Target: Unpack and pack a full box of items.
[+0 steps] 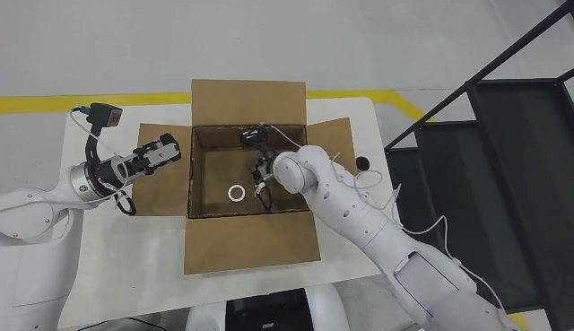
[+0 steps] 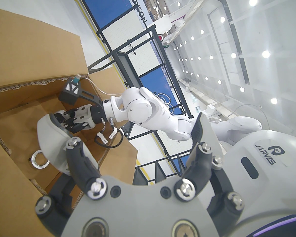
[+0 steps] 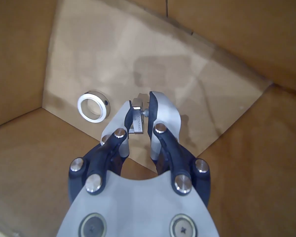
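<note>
My right claw (image 3: 140, 107) is down inside the open cardboard box (image 1: 251, 241), about the middle of its interior. It is clenched on a small metal part (image 3: 138, 122) — a flat silvery block with a short stud on one side. The part is pinched at the very tips of my two fingers (image 3: 160, 109). I cannot tell whether it touches the box floor.

A metal ring (image 3: 108, 109) lies flat on the floor of the box, just left of the right claw and a little nearer to me. It is apart from both the claw and the part. It is a plain silvery collar with a pale upper face and a small dark hole in its side. It sits close to the near wall, and bare cardboard lies all around it.

My left claw (image 1: 170, 150) hangs over the box's left flap, just outside the left wall. Its fingers are spread wide with nothing between them, and they point right, toward the box.

The box stands in the middle of a white table (image 1: 134, 259) with all four flaps folded outward. On the table to the right of the right flap sits a small black object (image 1: 363, 163) — too small for me to tell what it is.
</note>
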